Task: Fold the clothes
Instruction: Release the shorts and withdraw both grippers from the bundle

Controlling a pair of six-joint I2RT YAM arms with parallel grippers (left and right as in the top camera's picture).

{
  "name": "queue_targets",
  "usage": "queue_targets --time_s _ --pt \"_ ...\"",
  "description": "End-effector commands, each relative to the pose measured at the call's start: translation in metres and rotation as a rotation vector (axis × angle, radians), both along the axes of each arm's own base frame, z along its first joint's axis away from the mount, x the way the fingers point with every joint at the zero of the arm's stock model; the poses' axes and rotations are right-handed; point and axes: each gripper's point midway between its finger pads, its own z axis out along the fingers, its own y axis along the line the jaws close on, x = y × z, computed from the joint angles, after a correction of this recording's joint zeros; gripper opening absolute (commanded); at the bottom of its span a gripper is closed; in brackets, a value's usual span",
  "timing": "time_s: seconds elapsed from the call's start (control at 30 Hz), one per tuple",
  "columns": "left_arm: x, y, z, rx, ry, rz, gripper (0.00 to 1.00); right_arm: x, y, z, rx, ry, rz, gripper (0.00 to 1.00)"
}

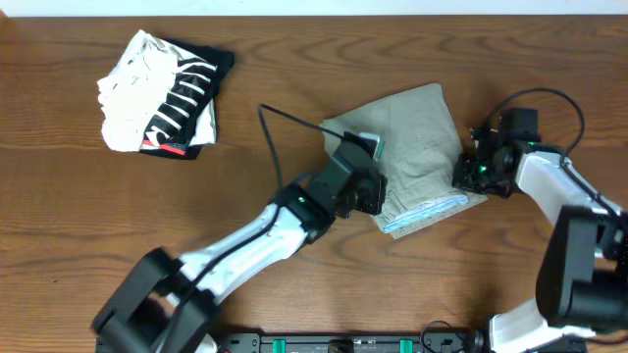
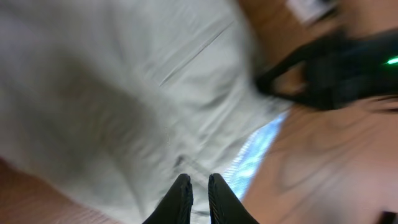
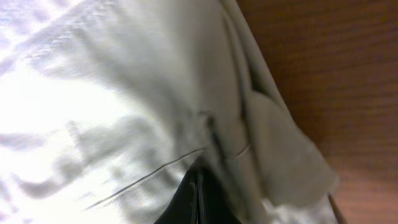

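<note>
Table: you are looking at a dark brown wood-grain tabletop [image 1: 78, 226] that fills nearly the whole overhead view. Its grain runs left to right, with darker streaks.
Far edge: a thin, pale whitish strip [image 1: 294, 5] runs along the top of your overhead view, beyond the tabletop. You cannot tell whether it is wall or floor.
Light: even and soft, with a faint sheen on the wood and short, blurred shadows.
Wrist views: up close the same wood looks a warmer reddish brown to you, blurred in both views.
</note>
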Motion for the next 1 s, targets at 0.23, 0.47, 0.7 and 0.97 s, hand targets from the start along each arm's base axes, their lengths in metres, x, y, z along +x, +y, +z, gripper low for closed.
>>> queue_targets --time_s 0.23,0.47,0.7,0.97 --pt "-0.009 0.013 -0.094 0.184 0.135 -0.001 0.13 0.007 0.002 0.112 -0.026 -0.317 0.009 0.08" --pt "-0.016 0.020 -0.118 0.233 0.183 -0.003 0.13 0.008 -0.003 0.106 -0.051 -0.313 -0.003 0.14" --pt "-0.019 0.024 -0.121 0.251 0.201 -0.003 0.13 0.004 -0.023 0.043 -0.133 -0.127 -0.039 0.04" --pt "-0.019 0.024 -0.121 0.251 0.200 -0.003 0.15 -0.005 -0.023 -0.024 -0.124 0.043 -0.032 0.01"
